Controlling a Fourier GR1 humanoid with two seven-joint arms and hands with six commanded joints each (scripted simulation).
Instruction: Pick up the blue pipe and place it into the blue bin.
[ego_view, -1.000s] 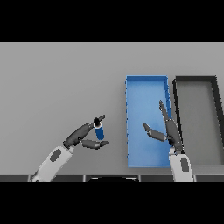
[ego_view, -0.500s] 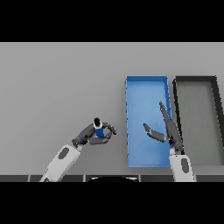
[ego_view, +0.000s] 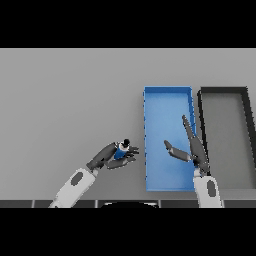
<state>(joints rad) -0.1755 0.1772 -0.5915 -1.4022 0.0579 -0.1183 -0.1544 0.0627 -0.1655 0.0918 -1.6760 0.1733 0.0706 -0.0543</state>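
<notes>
L hand (ego_view: 107, 156) grips blue pipe (ego_view: 120, 152); blue bin (ego_view: 167, 100) holds none.

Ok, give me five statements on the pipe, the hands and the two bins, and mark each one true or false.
1. The left hand has its fingers curled round the blue pipe. True.
2. The blue pipe already lies inside the blue bin. False: it is held left of the bin, outside its wall.
3. The right hand is open, its fingers straight, over the blue bin. True.
4. The black bin stands to the left of the blue bin. False: it stands on the blue bin's right side.
5. The right hand grips the pipe. False: it holds nothing; the pipe is in the left hand.
</notes>
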